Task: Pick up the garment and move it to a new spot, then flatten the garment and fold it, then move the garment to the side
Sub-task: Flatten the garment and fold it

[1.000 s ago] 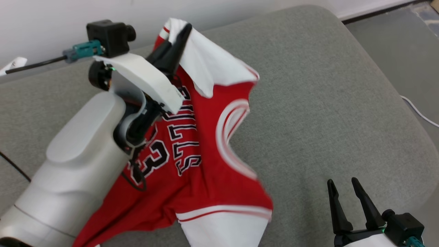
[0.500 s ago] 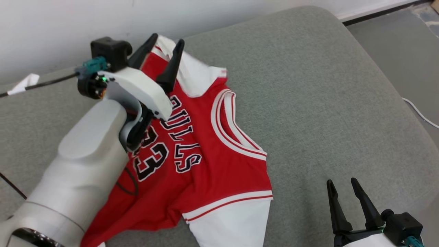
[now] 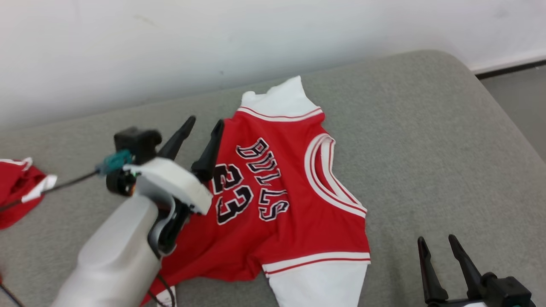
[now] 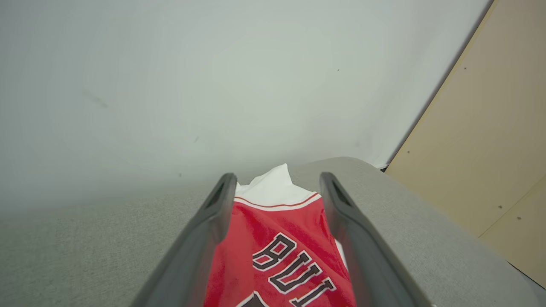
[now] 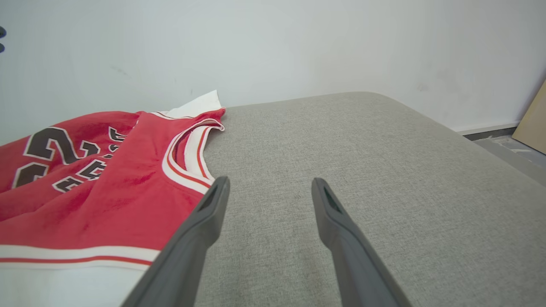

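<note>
A red jersey (image 3: 294, 213) with white sleeves, "BULLS" and "23" on it lies spread on the grey cushion (image 3: 426, 149). My left gripper (image 3: 204, 123) stands open above the jersey's left edge, nothing between its fingers; the left wrist view looks over the jersey (image 4: 277, 256) and its far white sleeve (image 4: 273, 187). My right gripper (image 3: 437, 241) is open at the lower right, apart from the garment. In the right wrist view the jersey (image 5: 98, 183) lies left of that gripper (image 5: 269, 181), with bare cushion (image 5: 362, 170) ahead.
A second red cloth (image 3: 17, 192) lies at the cushion's left edge. A white wall (image 3: 213, 42) runs behind the cushion. A beige panel (image 4: 490, 149) stands to the right, and grey floor (image 3: 520, 111) lies beyond the cushion's right end.
My left gripper let go of the jersey's white sleeve and drew back toward me. The jersey dropped and now lies flatter. The head camera tilted up, shifting the picture.
</note>
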Motion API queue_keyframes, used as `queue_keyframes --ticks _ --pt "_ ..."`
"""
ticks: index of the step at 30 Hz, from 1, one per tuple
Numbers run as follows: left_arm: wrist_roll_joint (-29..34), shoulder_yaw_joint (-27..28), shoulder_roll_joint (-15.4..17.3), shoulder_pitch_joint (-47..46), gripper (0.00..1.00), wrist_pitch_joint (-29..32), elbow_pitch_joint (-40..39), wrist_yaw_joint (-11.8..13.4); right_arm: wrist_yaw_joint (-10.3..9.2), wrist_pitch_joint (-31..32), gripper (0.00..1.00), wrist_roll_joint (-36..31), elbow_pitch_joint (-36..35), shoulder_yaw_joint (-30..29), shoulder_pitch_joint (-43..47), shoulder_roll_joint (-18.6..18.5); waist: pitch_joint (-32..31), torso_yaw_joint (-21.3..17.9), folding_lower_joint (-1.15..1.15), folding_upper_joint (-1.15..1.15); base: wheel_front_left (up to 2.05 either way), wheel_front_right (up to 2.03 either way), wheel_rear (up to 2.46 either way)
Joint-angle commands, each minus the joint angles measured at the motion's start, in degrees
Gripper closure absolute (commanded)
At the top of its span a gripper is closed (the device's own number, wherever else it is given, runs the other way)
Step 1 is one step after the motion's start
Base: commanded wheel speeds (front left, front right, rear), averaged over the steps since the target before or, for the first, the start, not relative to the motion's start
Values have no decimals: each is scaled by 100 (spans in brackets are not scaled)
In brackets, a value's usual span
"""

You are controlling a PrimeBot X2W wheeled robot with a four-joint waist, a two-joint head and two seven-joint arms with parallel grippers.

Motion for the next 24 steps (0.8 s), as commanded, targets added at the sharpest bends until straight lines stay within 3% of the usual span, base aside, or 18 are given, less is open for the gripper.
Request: queue_keyframes --ticks 1,10,15,24 --pt "79 128 37 309 0 0 -141 41 -14 4 0 -73 13 -34 102 -16 -238 243 0 0 0 0 0" --pt "454 975 -7 1909 0 -2 -1178 271 -14 4 0 -304 52 -188 351 -13 -586 792 0 0 0 0 0" --pt "377 1030 37 2357 0 57 -1142 276 -14 4 0 -347 69 -164 344 -15 -627 968 0 0 0 0 0" --pt "-7 950 192 2604 0 811 -964 177 -14 4 0 -371 51 -97 278 -16 -534 928 0 0 0 0 0"
